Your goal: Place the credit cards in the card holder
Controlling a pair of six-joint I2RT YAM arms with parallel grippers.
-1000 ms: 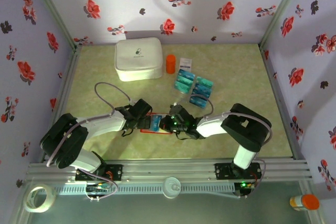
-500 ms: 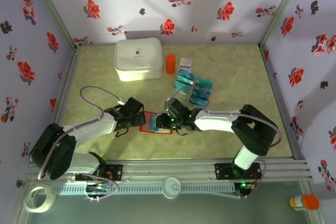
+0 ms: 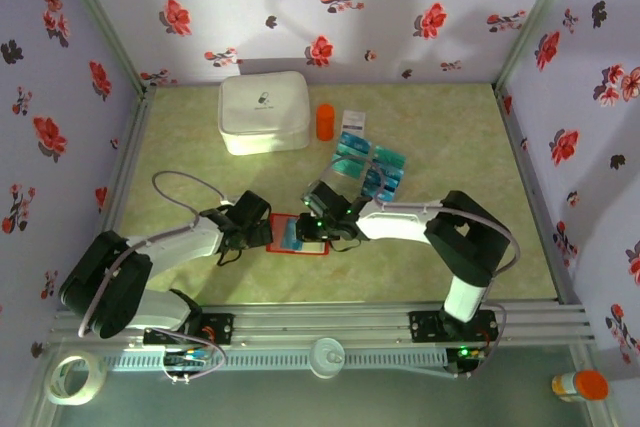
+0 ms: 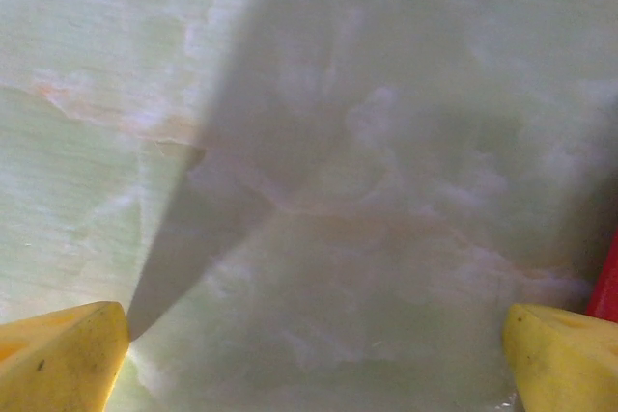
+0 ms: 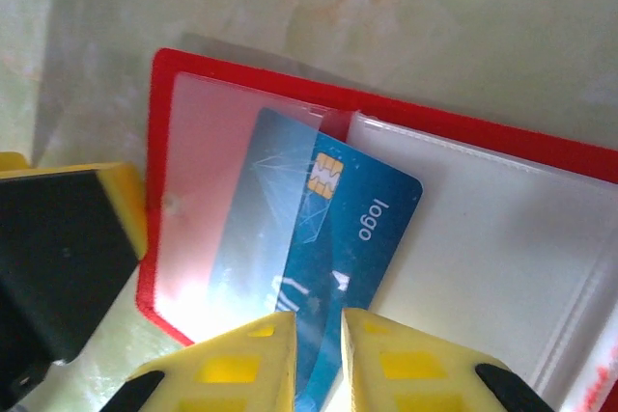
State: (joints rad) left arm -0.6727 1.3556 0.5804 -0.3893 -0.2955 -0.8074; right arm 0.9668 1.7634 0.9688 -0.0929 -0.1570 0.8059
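Nearest the arm bases, the open bright-red book-fold card holder [image 5: 161, 142] lies flat on the pale green marbled table [image 3: 450, 257], with a gripper at each side. The left gripper [image 4: 309, 359] is spread wide over bare table and holds nothing; one of its black-and-yellow fingers [image 5: 58, 267] sits just beside the holder's left edge. The right gripper [image 5: 317, 359] points down onto a blue rectangular chip card [image 5: 338, 219]. Its yellow tips are almost together, and whether they pinch the card or only press on it I cannot tell. The card runs lengthwise away from those tips, slightly skewed. Its left part is under the clear plastic pocket [image 5: 193, 171] and its right part lies across the fold, so seating it probably means a leftward slide by the right arm. The tips hide the card's near end. Farther back the other teal and blue cards [image 3: 370, 162] lie clustered, well apart from the holder. Beyond them are an orange cylinder [image 3: 325, 120], a small white printed packet [image 3: 353, 119] and a large white zip case [image 3: 263, 112].
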